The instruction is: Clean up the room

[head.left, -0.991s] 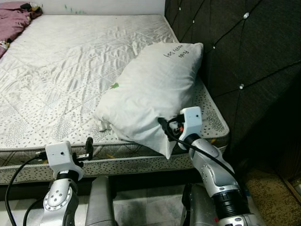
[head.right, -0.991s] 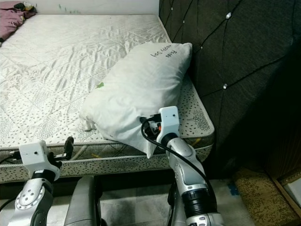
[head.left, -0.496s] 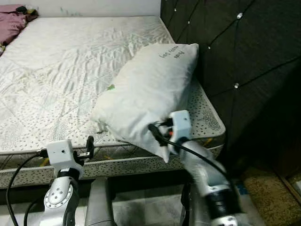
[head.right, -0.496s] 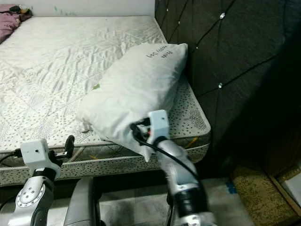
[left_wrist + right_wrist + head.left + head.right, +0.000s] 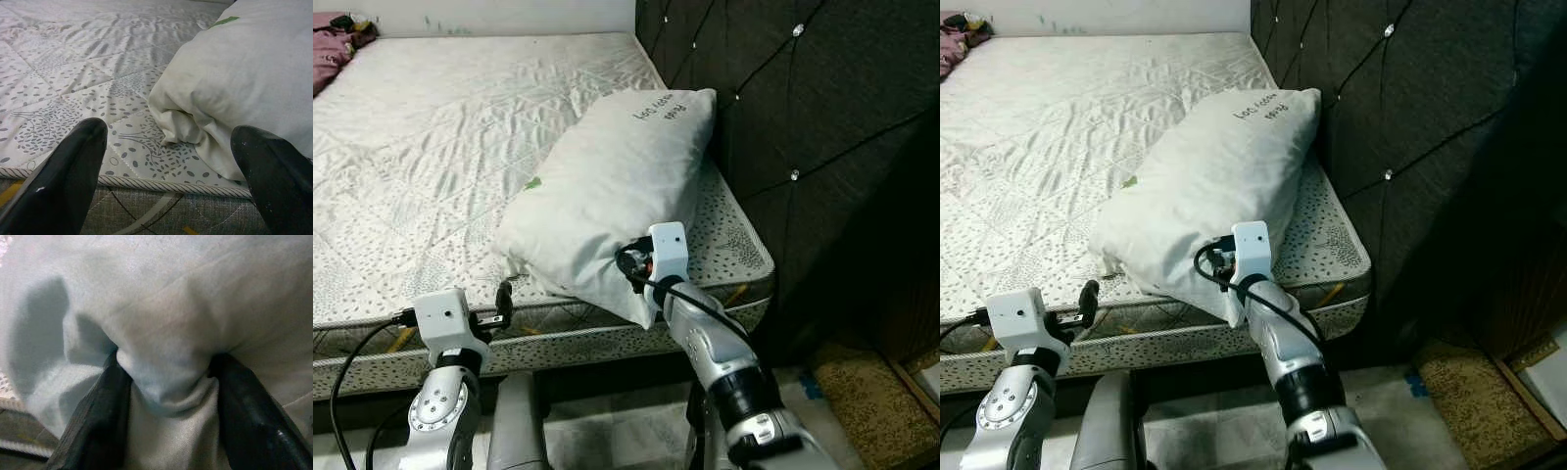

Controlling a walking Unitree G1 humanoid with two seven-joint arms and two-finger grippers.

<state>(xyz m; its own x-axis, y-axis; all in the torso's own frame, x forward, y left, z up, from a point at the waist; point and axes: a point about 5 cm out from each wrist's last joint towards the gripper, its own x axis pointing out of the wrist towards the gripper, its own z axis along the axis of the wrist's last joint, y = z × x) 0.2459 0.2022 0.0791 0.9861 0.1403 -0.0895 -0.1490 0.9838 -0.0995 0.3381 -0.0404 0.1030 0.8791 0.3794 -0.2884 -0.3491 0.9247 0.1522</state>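
The right gripper [image 5: 166, 396] pinched a fold of the white pillow [image 5: 607, 186] at frame centre, its handwriting illegible, on the mattress [image 5: 440, 137] beside the headboard [image 5: 803, 108]. The left gripper [image 5: 171, 181] hung spread, lower left.

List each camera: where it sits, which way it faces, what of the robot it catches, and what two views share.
Left eye view: on the head, looking forward and down at the mattress, white pillow and tufted headboard; both silver arms show.
Right eye view: same scene, sideways offset.
Left wrist view: along the left gripper, fingers apart, facing the mattress edge and pillow corner.
Right wrist view: along the right gripper, pinching pillow fabric.
Shared: all see the pillow.
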